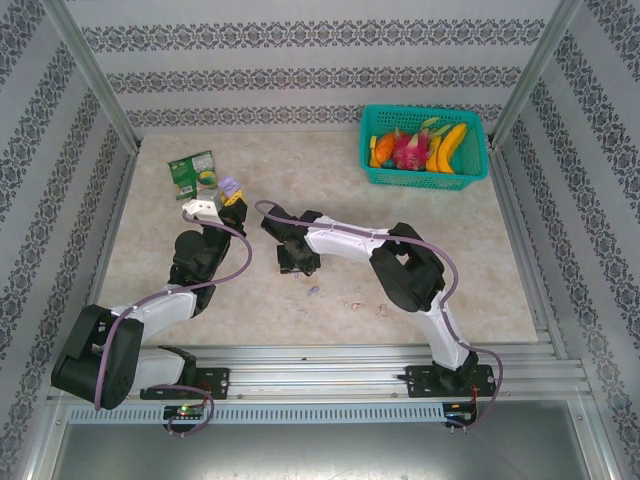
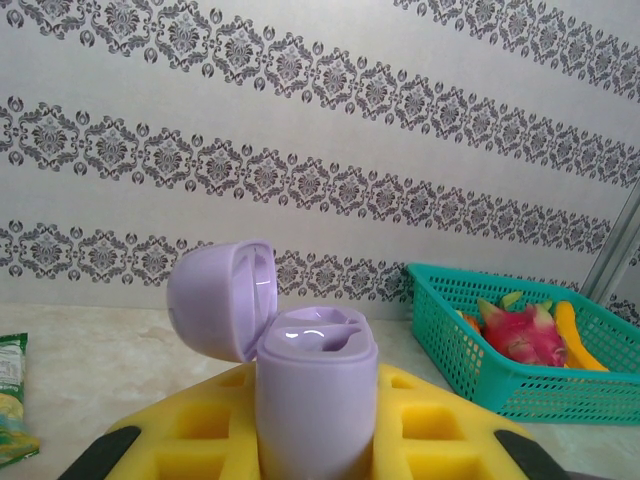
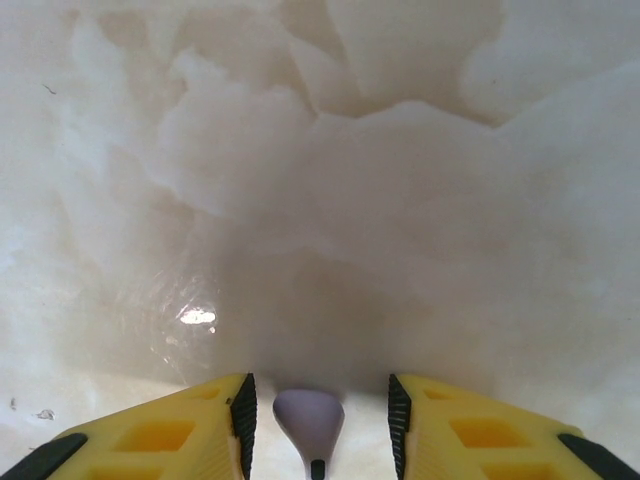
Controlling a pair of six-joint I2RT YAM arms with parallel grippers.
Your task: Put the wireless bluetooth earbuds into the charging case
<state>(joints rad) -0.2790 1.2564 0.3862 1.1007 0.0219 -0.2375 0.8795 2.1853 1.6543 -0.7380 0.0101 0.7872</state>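
**Case open in left grip, lilac earbud between right fingers**

The teal basket [image 1: 372, 176] at the far right of the table [image 1: 500, 280] holds a dragon fruit [image 1: 405, 150], a banana [image 1: 452, 146] and other bright fruit. The left gripper [image 2: 318, 450] is clamped on the lilac case [image 2: 315, 380], which stands upright. Its lid [image 2: 215, 295] is swung back on the hinge, and two glossy hollows show in the top.

The right gripper [image 3: 320, 385] points down at the table with its jaws apart. A lilac earbud [image 3: 308, 418] sits between them with a gap on each side. It is small and rounded, with a thin stem ending in a dark tip. Pink earbuds [image 1: 350, 303] lie on the table near the right arm.
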